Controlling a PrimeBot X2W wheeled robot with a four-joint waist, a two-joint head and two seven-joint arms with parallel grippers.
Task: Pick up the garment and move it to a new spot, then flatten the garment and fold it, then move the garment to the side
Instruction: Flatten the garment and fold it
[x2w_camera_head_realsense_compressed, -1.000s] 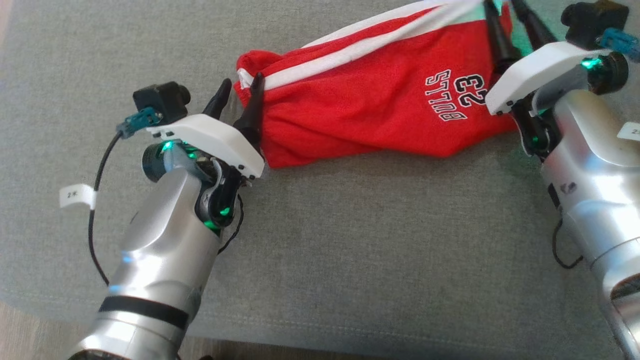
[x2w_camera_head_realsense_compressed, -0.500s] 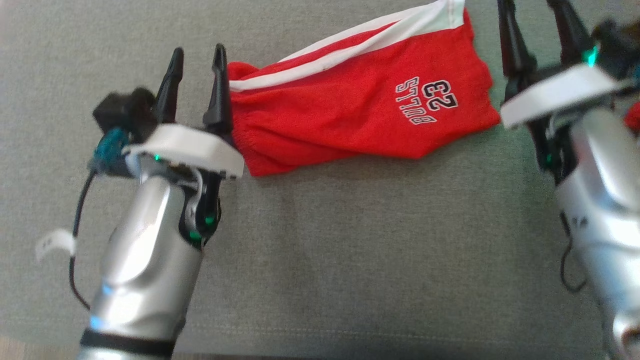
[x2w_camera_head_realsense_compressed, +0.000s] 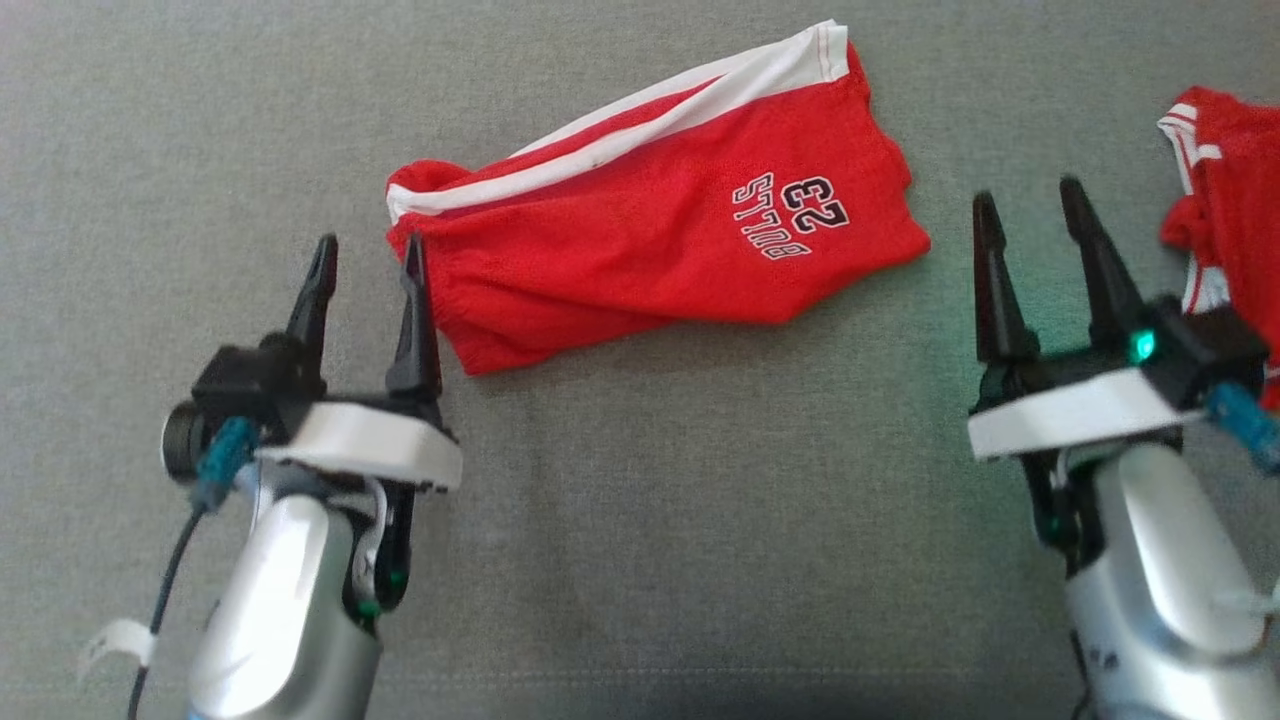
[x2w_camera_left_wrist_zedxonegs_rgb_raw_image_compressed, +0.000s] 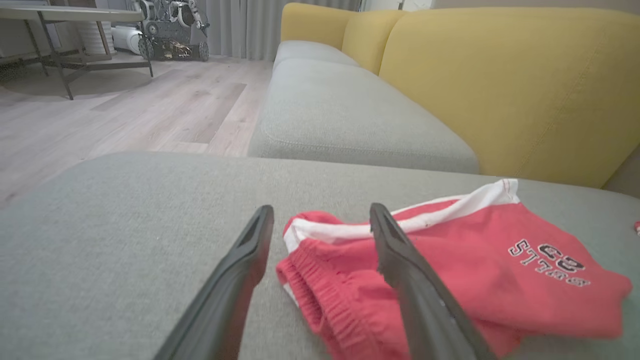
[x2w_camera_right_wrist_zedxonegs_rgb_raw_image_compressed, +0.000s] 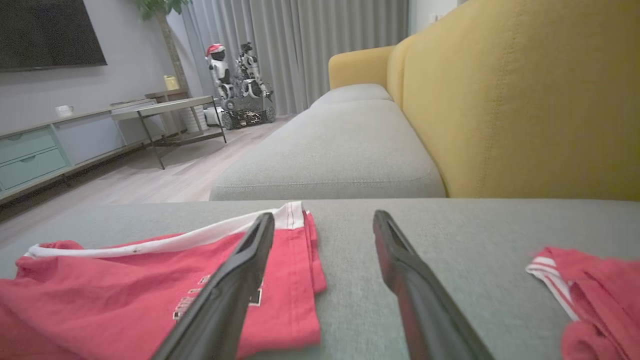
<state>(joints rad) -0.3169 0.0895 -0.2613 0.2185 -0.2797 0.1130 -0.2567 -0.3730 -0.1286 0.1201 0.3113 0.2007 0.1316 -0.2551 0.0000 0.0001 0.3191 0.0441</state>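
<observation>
Red shorts (x2w_camera_head_realsense_compressed: 650, 240) with a white side stripe and "BULLS 23" print lie folded on the grey cushion (x2w_camera_head_realsense_compressed: 640, 520), waistband end to the left. The same shorts (x2w_camera_left_wrist_zedxonegs_rgb_raw_image_compressed: 450, 270) show in the left wrist view, and the shorts (x2w_camera_right_wrist_zedxonegs_rgb_raw_image_compressed: 125, 295) fill the lower left of the right wrist view. My left gripper (x2w_camera_head_realsense_compressed: 365, 262) is open just left of the waistband, its right finger close by the cloth edge, nothing between its fingers. My right gripper (x2w_camera_head_realsense_compressed: 1030, 210) is open and empty, clear of the shorts' right hem.
A second red garment (x2w_camera_head_realsense_compressed: 1225, 200) with white trim lies crumpled at the far right, close to my right gripper. The yellow sofa back (x2w_camera_left_wrist_zedxonegs_rgb_raw_image_compressed: 500, 85) rises behind the cushion. Wooden floor (x2w_camera_left_wrist_zedxonegs_rgb_raw_image_compressed: 100, 115) and a metal-legged table (x2w_camera_right_wrist_zedxonegs_rgb_raw_image_compressed: 165, 107) lie beyond.
Both grippers have let go of the shorts and drawn back toward me. The head camera has shifted, so the shorts now sit lower and whole, and the second garment appears.
</observation>
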